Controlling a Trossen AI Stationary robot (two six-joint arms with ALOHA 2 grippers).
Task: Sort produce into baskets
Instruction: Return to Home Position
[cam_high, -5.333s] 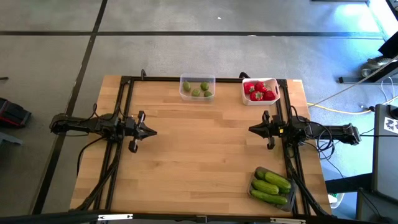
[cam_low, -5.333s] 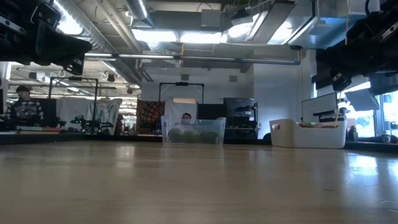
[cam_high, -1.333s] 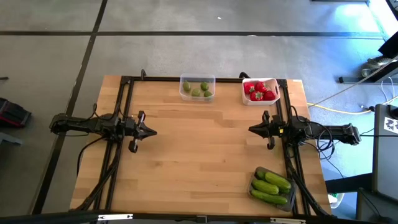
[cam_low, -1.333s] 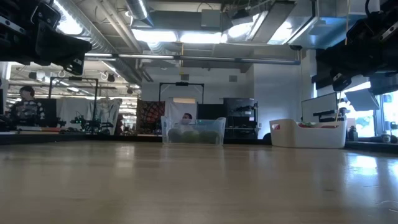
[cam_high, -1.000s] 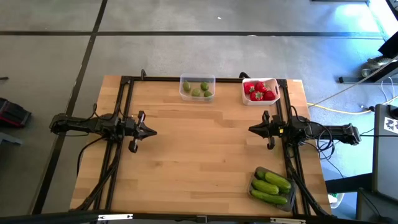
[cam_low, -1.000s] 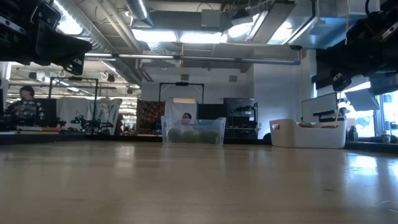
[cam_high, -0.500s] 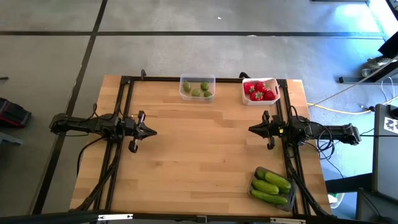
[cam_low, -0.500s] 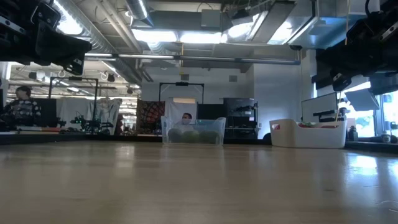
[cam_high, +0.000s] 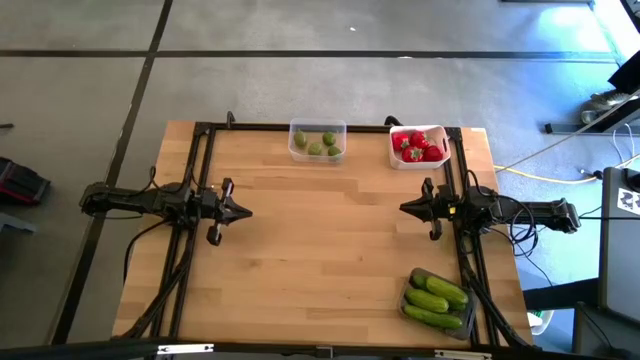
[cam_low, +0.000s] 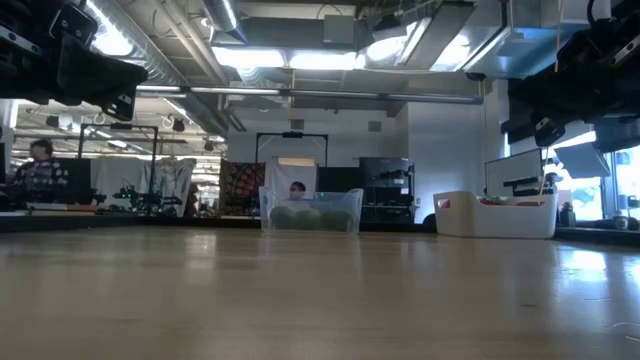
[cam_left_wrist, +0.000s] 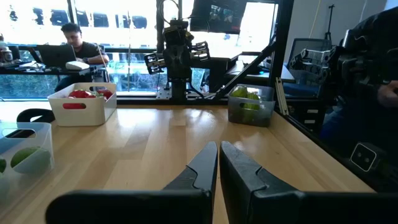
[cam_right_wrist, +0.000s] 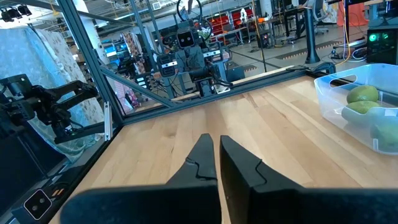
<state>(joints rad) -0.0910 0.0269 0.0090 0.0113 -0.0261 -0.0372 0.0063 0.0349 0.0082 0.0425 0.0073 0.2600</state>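
Observation:
Several round olive-green fruits lie in the clear tub at the table's far edge. Red pieces fill the white tub to its right. Bumpy green cucumbers lie in the dark grey tub at the near right corner. My left gripper is shut and level above the left side of the table, pointing toward the right. My right gripper is shut and level above the right side, pointing toward the left. Each wrist view shows its own fingertips together, left and right, with nothing between them.
Black frame rails run along the table's left, far and right sides. Bare wood lies between the two grippers. Cables hang off the right arm. A person sits in the room beyond the table.

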